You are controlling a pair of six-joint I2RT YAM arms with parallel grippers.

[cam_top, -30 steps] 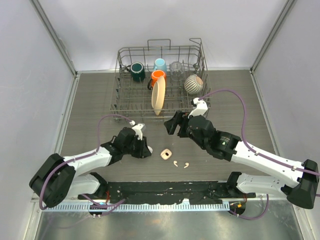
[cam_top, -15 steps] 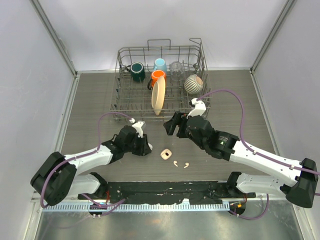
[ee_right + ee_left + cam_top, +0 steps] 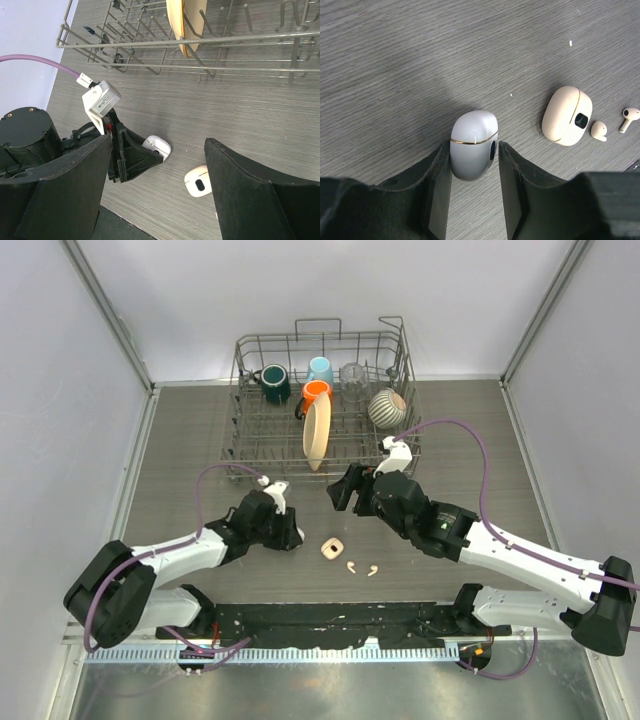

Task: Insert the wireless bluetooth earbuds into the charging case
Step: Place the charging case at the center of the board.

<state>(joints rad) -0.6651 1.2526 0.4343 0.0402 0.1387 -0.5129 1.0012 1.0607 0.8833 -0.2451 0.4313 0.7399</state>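
Note:
A white case with a gold band (image 3: 473,145) lies on the table between the fingers (image 3: 512,175) of my left gripper (image 3: 292,537). The left finger touches it and a thin gap shows at the right finger, so the jaws are open. To its right lies a beige charging case (image 3: 567,116), with two small earbuds (image 3: 598,130) (image 3: 630,118) beside it. From above, the beige case (image 3: 333,549) and the earbuds (image 3: 352,566) (image 3: 372,569) lie at centre front. My right gripper (image 3: 342,490) hovers open and empty above, looking down on the white case (image 3: 156,146) and the beige case (image 3: 198,181).
A wire dish rack (image 3: 236,390) stands at the back with mugs, an upright tan plate (image 3: 316,432), a glass and a striped bowl (image 3: 387,408). Its lower bars (image 3: 200,42) run close behind my right gripper. Grey walls close in both sides.
The left gripper's jaws have parted a little from around the white case, which stays on the table. The right arm has barely moved.

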